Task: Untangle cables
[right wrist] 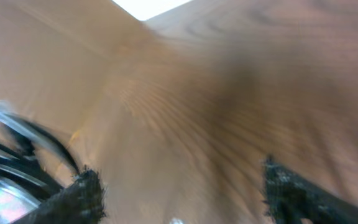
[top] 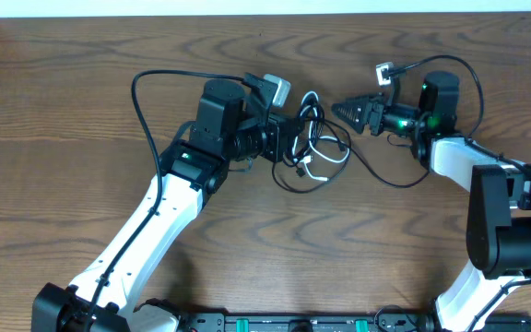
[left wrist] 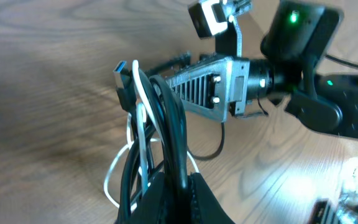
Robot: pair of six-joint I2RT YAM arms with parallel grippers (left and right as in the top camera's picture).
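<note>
Left gripper (top: 289, 144): fully closed, clamping the cables (top: 313, 148), with black strands and one white cord (left wrist: 143, 124) pinched together at its tips. From that clamp the bundle runs straight out from the left gripper and ends in a flat plug (left wrist: 124, 79) that points onward. In the air the loose loops hang crosswise to this line, so the tangle's long axis lies across the gap between the two arms. Just beyond the tangle from the left gripper stands the right gripper (top: 348, 111), aimed nose-first at the far loops and near them; contact is not confirmed. Its fingers (right wrist: 89, 193) stand well apart with only bare wood between them, and it holds nothing. Judgement: the right gripper is placed to take a far loop and draw it away from the left gripper's clamp.
</note>
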